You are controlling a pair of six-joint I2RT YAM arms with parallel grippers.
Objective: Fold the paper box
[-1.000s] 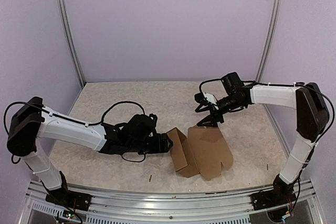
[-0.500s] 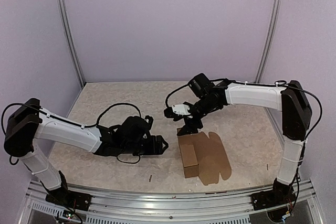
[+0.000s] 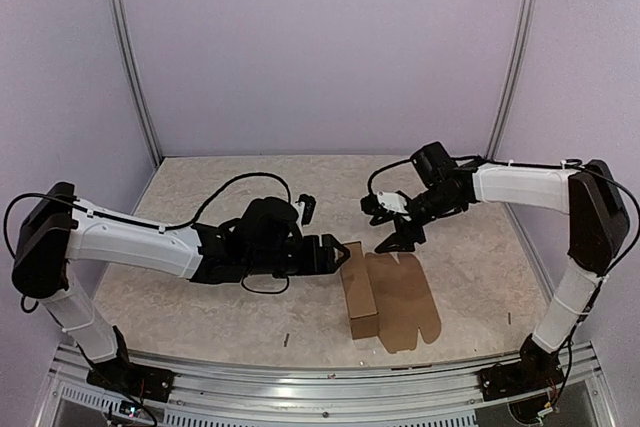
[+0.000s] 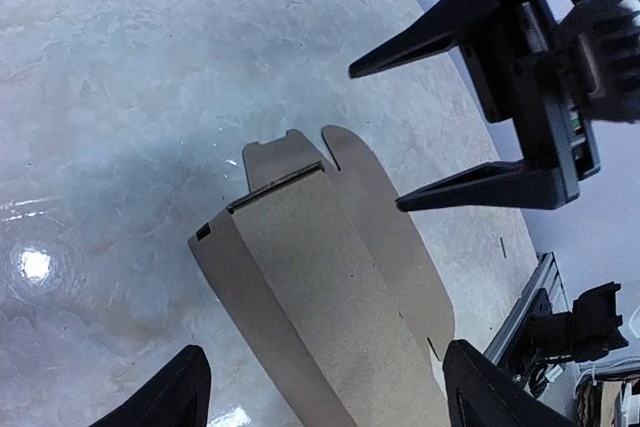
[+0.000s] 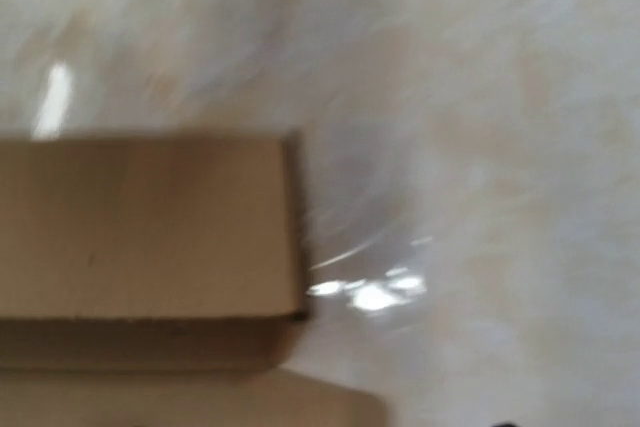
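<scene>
Paper box is in neither claw just now. The left claw is released and empty. In its own wrist view its fingers stand wide on either side of the box's end. From above, its tips sit right at the far-left corner of the box, and I cannot tell whether they touch the cardboard. The right claw is released too, its jaws parted with nothing between them. It hangs just past the far edge of the box, near the rounded tabs.

Outward from the claws, the box lies on the worktop between the two arms. Its left strip stands up as a narrow raised box shape with a flat top. The wider panel to its right lies flat.

A second ago that left part gaped open in a loose V, with the left claw against it and the right claw at the far edge of the flat panel. Half a second ago the right claw had swung across to the far end of the strip, and the left claw had drawn back. Now the V has closed into a tidy strip. The right claw has pulled away to the right, and the left claw has come forward again.

My reading is that the box-shaped part is now formed and keeps its crease without help. The flat panel and its tabs are not yet raised, so the fold looks well short of done. The left claw seems placed to steady the raised part for the next fold.
</scene>
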